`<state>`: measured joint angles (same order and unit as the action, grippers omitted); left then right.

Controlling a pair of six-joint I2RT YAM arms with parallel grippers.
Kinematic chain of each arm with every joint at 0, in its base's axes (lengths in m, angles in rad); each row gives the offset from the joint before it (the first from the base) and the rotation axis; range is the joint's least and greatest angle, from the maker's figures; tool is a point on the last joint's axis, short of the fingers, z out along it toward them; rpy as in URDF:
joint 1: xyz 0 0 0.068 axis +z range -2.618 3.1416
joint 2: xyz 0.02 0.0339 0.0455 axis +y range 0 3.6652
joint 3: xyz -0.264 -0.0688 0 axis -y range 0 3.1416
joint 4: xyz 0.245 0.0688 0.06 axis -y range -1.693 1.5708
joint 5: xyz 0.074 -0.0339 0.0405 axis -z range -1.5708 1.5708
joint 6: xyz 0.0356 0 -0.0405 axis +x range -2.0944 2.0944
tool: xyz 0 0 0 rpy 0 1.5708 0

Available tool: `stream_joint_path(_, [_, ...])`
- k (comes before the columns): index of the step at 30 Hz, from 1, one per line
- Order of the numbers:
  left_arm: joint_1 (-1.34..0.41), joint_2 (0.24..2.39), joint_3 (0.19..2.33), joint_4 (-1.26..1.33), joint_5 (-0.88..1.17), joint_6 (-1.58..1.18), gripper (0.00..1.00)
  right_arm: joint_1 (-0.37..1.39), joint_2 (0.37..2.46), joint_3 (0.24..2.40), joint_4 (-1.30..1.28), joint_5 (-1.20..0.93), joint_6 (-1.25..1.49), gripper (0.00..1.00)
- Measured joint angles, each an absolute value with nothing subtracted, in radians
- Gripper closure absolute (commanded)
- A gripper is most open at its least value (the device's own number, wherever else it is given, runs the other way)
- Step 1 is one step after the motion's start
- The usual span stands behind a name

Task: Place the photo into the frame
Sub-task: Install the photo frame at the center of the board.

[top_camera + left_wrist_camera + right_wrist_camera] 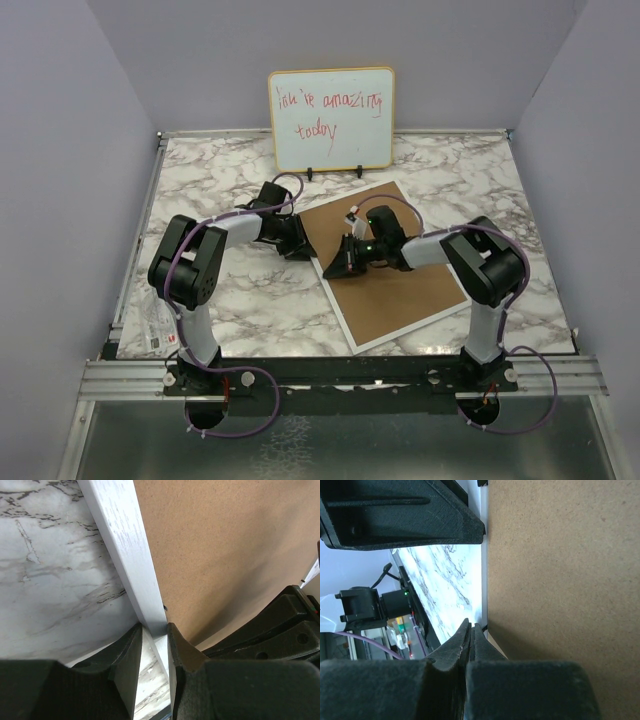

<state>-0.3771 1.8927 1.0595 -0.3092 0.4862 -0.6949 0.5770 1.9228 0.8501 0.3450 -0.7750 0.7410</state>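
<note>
Plainly found the frame (127, 545) lying face down and aslant on the marble counter (440, 180), right of the middle, with the brown backing board (400, 290) filling its white rim. Saw the left end effector (155, 630) narrowed onto that rim near the frame's left corner, its fingers (125, 660) set one on the marble side and one on the board side, gripping the frame. Saw the right end effector (471, 630) fully closed, fingertips pressed together, low beside the board's edge and close to the middle of the frame's left side. Could not make out any contact between its tips and the rim. Noted a wood-edged whiteboard (331, 118) with red handwriting, propped upright at the back of the counter, well apart from both arms.
</note>
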Motion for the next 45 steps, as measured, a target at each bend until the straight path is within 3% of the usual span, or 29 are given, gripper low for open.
stream_joint_path(15, [-0.381, 1.896, 1.073, -0.331, 0.475, -0.649, 0.80, 0.563, 1.948, 0.867, 0.322, -0.778, 0.741, 0.99])
stream_joint_path(35, [-0.382, 1.906, 1.100, -0.364, 0.466, -0.622, 0.80, 0.514, 1.935, 0.852, 0.287, -0.773, 0.692, 0.99])
stream_joint_path(40, [-0.382, 1.902, 1.119, -0.381, 0.474, -0.606, 0.69, 0.512, 1.879, 0.852, 0.218, -0.699, 0.661, 0.99])
stream_joint_path(41, [-0.382, 1.900, 1.132, -0.384, 0.477, -0.598, 0.63, 0.510, 1.864, 0.854, 0.198, -0.677, 0.654, 0.99])
stream_joint_path(43, [-0.382, 1.898, 1.143, -0.391, 0.474, -0.576, 0.40, 0.503, 1.839, 0.868, 0.157, -0.635, 0.647, 0.98])
stream_joint_path(45, [-0.384, 1.885, 1.161, -0.412, 0.460, -0.548, 0.27, 0.499, 1.821, 0.896, 0.126, -0.612, 0.643, 0.96])
